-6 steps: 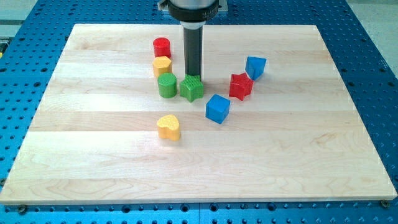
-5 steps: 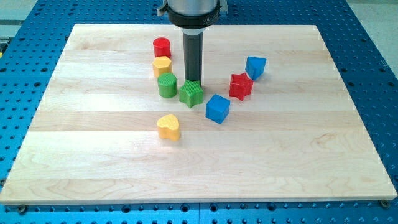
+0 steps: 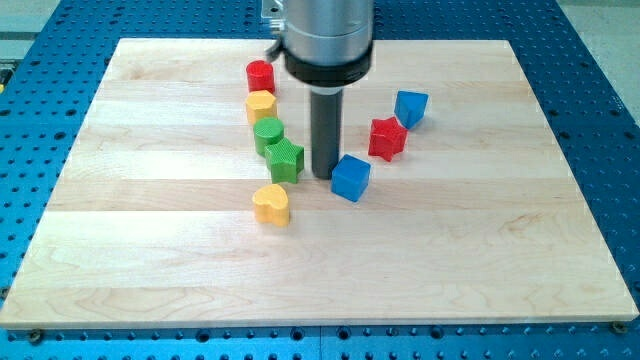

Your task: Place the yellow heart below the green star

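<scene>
Green star [image 3: 286,160] left of my tip [image 3: 322,176], no legible txt

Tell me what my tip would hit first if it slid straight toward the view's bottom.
Probably nothing: my tip sits between the green star and the nearer blue cube, with bare board below it. The yellow heart lies off to the view's left. The tip might graze that cube's edge.

Lab: wooden board [image 3: 560,250] on perforated blue bench [image 3: 600,60]
</scene>
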Robot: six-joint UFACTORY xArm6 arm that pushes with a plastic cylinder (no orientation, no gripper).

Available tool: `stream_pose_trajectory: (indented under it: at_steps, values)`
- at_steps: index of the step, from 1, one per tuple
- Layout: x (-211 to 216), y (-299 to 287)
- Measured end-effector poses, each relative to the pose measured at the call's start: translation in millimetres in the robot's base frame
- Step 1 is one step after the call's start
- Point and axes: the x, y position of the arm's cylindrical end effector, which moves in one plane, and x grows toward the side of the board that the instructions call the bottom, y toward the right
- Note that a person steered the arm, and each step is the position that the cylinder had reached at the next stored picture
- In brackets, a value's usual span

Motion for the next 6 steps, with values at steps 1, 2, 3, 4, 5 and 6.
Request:
stream_pose_trajectory:
  at_steps: [1,2,3,4,5,6]
  values:
    - [-21,-3]
    - [-10,-27]
    - [3,-46]
    - [3,-45]
    - [3,-45]
    - [22,-44]
